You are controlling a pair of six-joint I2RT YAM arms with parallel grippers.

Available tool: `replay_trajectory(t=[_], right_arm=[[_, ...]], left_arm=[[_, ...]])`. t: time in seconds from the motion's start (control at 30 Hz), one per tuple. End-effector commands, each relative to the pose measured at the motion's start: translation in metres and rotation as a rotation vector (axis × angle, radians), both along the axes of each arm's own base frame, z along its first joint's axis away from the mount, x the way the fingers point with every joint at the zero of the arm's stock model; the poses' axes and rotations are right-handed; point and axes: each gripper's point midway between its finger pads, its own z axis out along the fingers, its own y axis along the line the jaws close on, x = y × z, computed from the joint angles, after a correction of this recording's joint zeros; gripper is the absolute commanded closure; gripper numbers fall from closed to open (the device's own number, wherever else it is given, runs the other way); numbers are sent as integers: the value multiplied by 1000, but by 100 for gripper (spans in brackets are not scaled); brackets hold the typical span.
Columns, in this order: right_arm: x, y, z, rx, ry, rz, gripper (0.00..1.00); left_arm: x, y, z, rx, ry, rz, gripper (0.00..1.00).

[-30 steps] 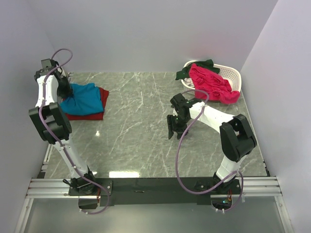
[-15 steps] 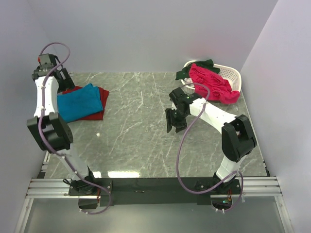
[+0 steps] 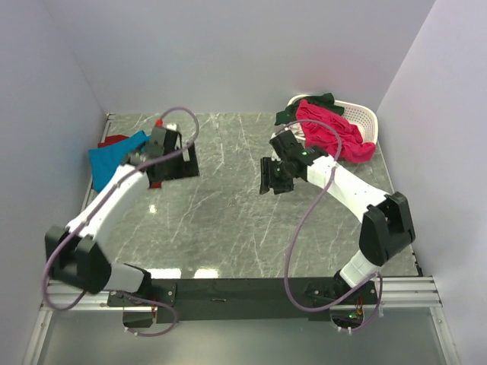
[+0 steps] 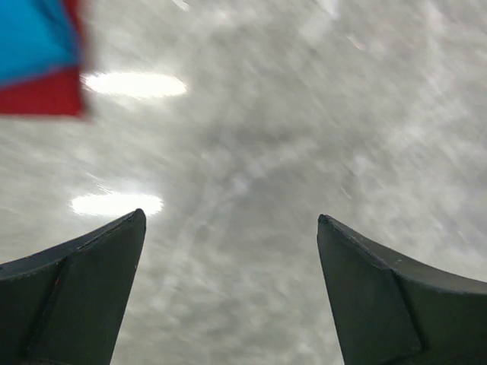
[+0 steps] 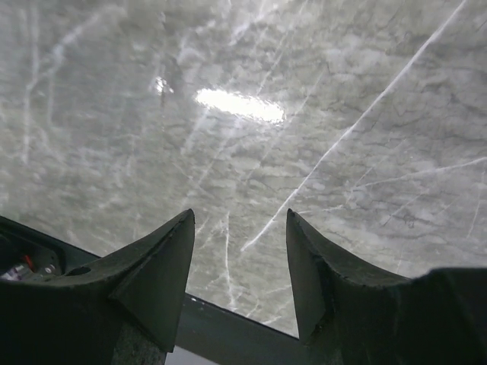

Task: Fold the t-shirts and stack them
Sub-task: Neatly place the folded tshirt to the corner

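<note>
A folded teal-blue t-shirt lies on a dark red t-shirt at the table's far left. Both show blurred in the left wrist view's top left corner, the teal shirt above a strip of the red one. My left gripper hangs to the right of that stack, open, with only marble between its fingertips. A bright pink t-shirt and a dark green one spill from the basket. My right gripper hovers over mid-table, left of the basket, open and empty.
The white slatted basket stands at the back right corner. The table is grey marble, walled at the left, back and right. A dark rail shows at the bottom of the right wrist view.
My left gripper has opened, let go of the teal shirt and swung right, away from the stack. The right gripper has crept up and back toward the basket.
</note>
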Motion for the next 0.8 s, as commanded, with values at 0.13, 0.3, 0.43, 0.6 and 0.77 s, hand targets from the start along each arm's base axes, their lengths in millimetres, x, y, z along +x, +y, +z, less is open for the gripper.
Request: replay_trajectory(t=[0.13, 0.3, 0.43, 0.6, 0.77], right_arm=[[15, 2, 42, 92, -191, -62, 41], [14, -2, 43, 107, -228, -86, 41], [10, -4, 37, 107, -217, -97, 41], [10, -5, 36, 122, -224, -120, 41], [8, -3, 34, 135, -216, -126, 41]], left_arm=[[-40, -50, 29, -314, -135, -2, 1], [-49, -40, 28, -250, -145, 14, 1], [-52, -33, 27, -215, -154, 19, 1], [-56, -31, 23, -199, -151, -6, 1], [-57, -30, 20, -168, -123, -21, 0]])
